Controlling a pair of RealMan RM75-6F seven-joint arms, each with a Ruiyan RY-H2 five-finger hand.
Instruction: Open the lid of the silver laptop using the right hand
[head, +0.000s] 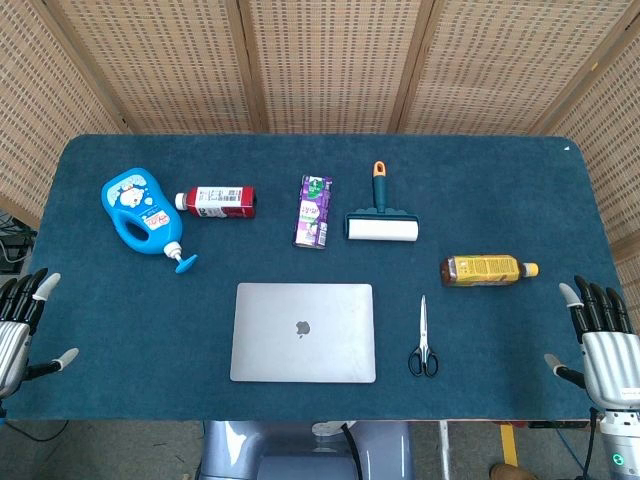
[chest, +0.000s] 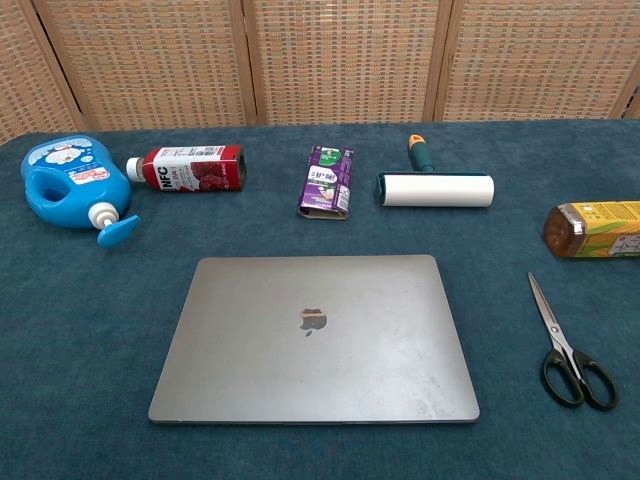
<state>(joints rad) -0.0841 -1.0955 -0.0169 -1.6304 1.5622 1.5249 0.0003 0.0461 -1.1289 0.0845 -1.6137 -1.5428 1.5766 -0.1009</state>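
Observation:
The silver laptop (head: 303, 332) (chest: 314, 336) lies flat on the blue table with its lid down, logo facing up, near the front edge at the centre. My right hand (head: 600, 340) hovers at the table's right front corner, fingers spread and holding nothing, well to the right of the laptop. My left hand (head: 22, 325) sits at the left front corner, fingers apart and empty. Neither hand shows in the chest view.
Black-handled scissors (head: 423, 340) (chest: 567, 345) lie between the laptop and my right hand. An amber bottle (head: 487, 269) lies further back right. Along the back lie a lint roller (head: 381, 224), a purple carton (head: 313, 211), a red bottle (head: 216, 200) and a blue detergent jug (head: 142, 212).

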